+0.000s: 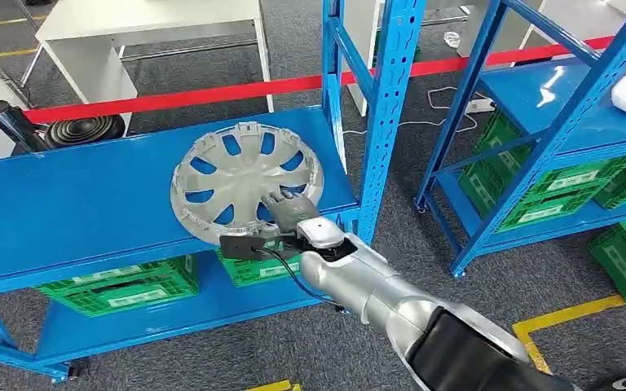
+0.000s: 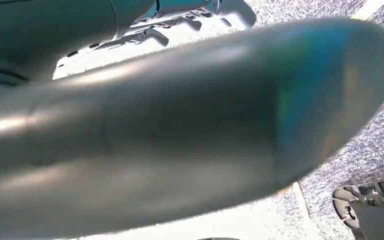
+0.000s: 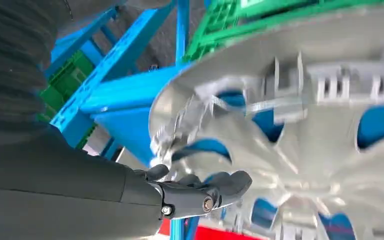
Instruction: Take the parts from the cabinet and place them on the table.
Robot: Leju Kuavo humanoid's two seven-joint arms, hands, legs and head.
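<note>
one hubcap (image 1: 246, 181), two blue racks (image 1: 65, 195), perhaps six green crates (image 1: 122, 287).

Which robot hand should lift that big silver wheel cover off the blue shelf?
The right hand. It already rests on the near rim of the wheel cover on the blue shelf, probably ready to lift.

A blurred grey shape fills most of the left wrist view, too soft to identify. In the head view, the right hand (image 1: 292, 208) covers the near rim of the silver wheel cover (image 1: 240, 175), and its fingers (image 1: 293, 195) cannot be told as gripping or merely touching. The right wrist view cuts the wheel cover off at the frame's edge, with motion blur softening its clips and spokes.
</note>
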